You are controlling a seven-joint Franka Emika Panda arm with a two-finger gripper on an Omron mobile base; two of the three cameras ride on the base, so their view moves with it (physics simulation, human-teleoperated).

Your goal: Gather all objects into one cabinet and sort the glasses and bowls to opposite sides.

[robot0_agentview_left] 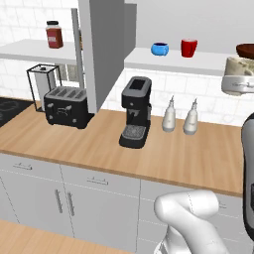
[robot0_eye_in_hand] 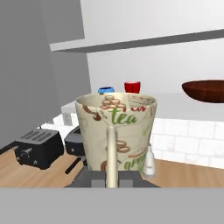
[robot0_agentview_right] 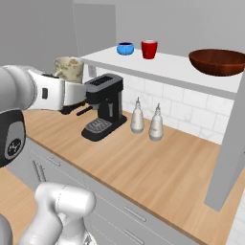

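Hand view: the beige cup (robot0_eye_in_hand: 116, 131) sits right up against the camera, upright, "tea" printed on its side, handle facing us.
Gripper (robot0_eye_in_hand: 111, 178): jaws look clamped on the cup's handle, cup held up in the air in front of the cabinet (robot0_agentview_right: 162, 64).
Right base view: cup (robot0_agentview_right: 68, 68) is at the end of the arm, above the coffee machine (robot0_agentview_right: 102, 105).
Cabinet floor: blue mug (robot0_agentview_right: 125, 48) and red cup (robot0_agentview_right: 149, 49) close together toward the left, brown bowl (robot0_agentview_right: 218, 61) well apart on the right.
Counter (robot0_agentview_right: 158, 167): two white bottles (robot0_agentview_right: 138, 116) beside the coffee machine, toaster (robot0_agentview_left: 67, 105) further left.
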